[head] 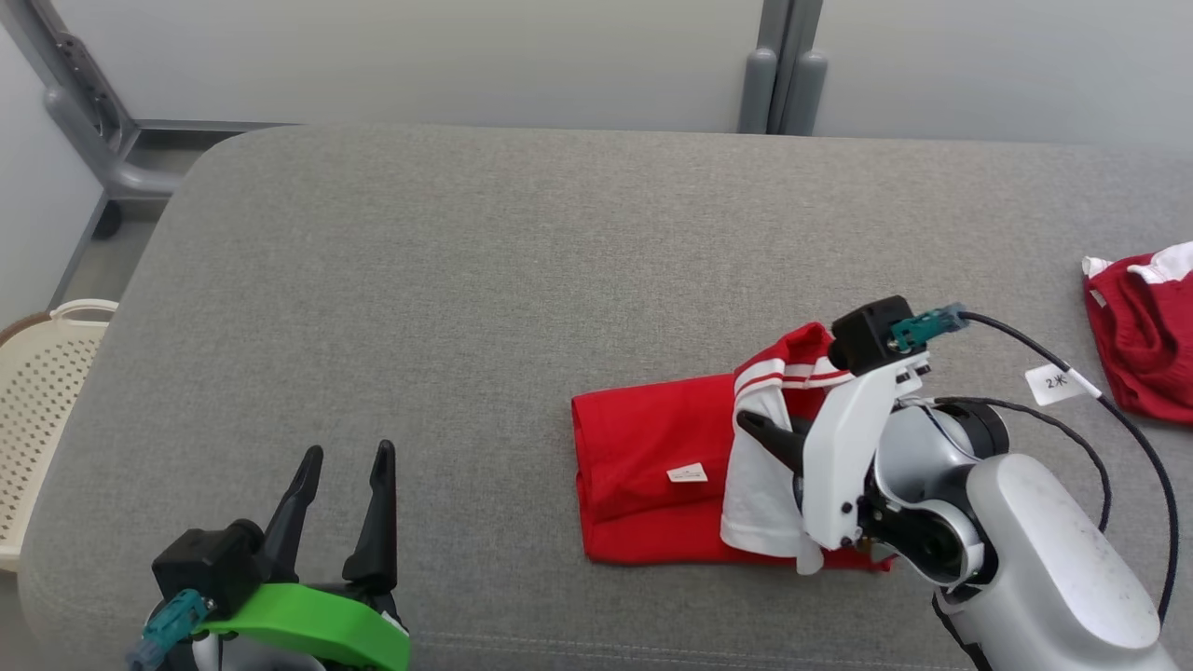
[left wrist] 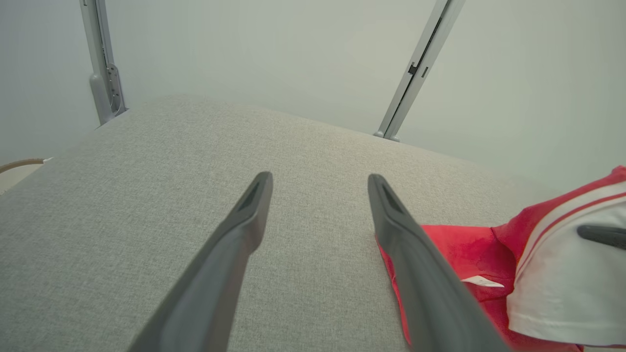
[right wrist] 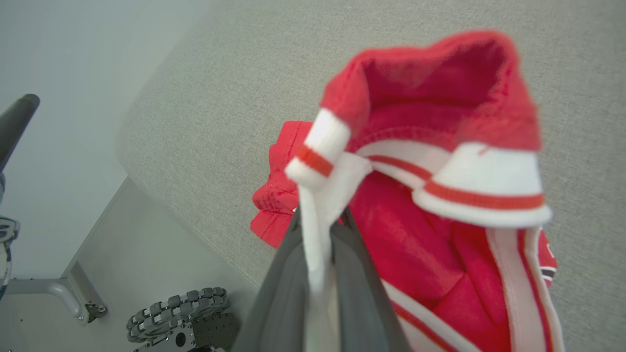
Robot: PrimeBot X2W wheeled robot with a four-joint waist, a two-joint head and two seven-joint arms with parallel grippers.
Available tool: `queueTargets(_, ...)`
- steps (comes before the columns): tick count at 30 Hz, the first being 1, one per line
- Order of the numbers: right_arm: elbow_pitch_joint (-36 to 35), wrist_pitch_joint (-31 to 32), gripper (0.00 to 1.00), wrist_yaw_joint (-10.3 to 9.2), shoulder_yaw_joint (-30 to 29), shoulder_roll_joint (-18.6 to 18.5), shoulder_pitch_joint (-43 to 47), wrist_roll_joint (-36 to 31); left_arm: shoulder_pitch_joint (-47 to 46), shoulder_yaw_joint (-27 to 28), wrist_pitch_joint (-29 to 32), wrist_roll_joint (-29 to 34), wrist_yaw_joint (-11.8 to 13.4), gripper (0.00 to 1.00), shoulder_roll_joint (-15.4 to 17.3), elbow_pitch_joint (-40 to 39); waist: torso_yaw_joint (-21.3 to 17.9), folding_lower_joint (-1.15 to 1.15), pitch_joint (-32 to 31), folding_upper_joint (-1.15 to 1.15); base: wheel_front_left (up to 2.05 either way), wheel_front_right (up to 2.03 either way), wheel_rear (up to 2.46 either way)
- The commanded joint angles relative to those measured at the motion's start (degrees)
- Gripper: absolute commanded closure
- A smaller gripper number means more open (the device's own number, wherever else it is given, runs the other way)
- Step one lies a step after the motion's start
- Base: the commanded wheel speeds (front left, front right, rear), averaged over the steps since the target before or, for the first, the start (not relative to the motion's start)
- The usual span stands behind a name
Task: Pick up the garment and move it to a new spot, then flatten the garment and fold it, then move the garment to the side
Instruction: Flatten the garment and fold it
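The left gripper (head: 349, 450) is hovering at the near edge of the grey padded surface (head: 466, 280), its jaws standing wide apart and holding nothing. To its right, the right gripper (right wrist: 320, 224) is clamping narrowly on a white sleeve edge (right wrist: 313, 234) of the red garment (head: 643, 447), lifting that part. The rest of the garment is lying folded on the surface, right of centre. Farther right, a second red garment (head: 1142, 335) is lying well apart. A cream basket (head: 42, 391) is standing beside the surface's left edge.
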Motion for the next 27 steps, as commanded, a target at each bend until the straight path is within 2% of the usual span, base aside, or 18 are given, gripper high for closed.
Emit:
queueTargets(1,1.53,-0.57,1.00,-0.01,0.57,0.76,-1.59,-0.76,-0.04,-0.23,0.03,0.25,-0.38,0.00,-0.12,0.02,1.58,0.00,-0.29,0.00,0.00,0.00,0.00)
queueTargets(9,13.67,-2.24,1.00,-0.01,3.44,5.28,-7.25,-3.36,-1.92,-1.68,0.28,0.81,-1.34,0.00,-1.61,0.76,5.38,0.00,0.89,0.00,0.00,0.00,0.00)
queueTargets(18,27.43,-5.55,1.00,-0.01,5.71,7.62,-13.47,-7.35,-3.99,-2.49,0.03,1.28,-2.52,0.00,-3.58,2.49,9.10,0.00,2.53,0.00,0.00,0.00,0.00)
queueTargets(19,28.72,-6.03,0.85,-0.01,5.78,7.80,-14.16,-7.76,-4.10,-2.53,0.00,1.31,-2.65,0.00,-3.68,2.78,9.37,0.00,2.63,0.00,0.00,0.00,0.00)
queueTargets(20,30.09,-6.31,0.63,-0.01,6.01,8.04,-14.84,-8.27,-4.17,-2.56,-0.03,1.38,-2.83,0.00,-3.87,3.06,9.61,0.00,2.70,0.00,0.00,0.00,0.00)
queueTargets(21,31.39,-6.62,0.36,-0.01,6.06,8.31,-15.49,-8.58,-4.24,-2.64,-0.01,1.43,-2.93,0.00,-4.10,3.30,9.79,0.00,2.76,0.00,0.00,0.00,0.00)
queueTargets(22,32.50,-6.93,0.00,-0.01,6.00,8.59,-16.15,-8.87,-4.36,-2.67,-0.03,1.43,-3.04,0.00,-4.30,3.49,9.90,0.00,2.77,0.00,0.00,0.00,0.00)
queueTargets(27,36.06,-6.53,0.00,-0.01,7.36,9.52,-20.22,-9.73,-4.35,-2.45,-0.10,1.49,-3.26,0.00,-4.82,4.20,9.52,0.00,2.46,0.00,0.00,0.00,0.00)
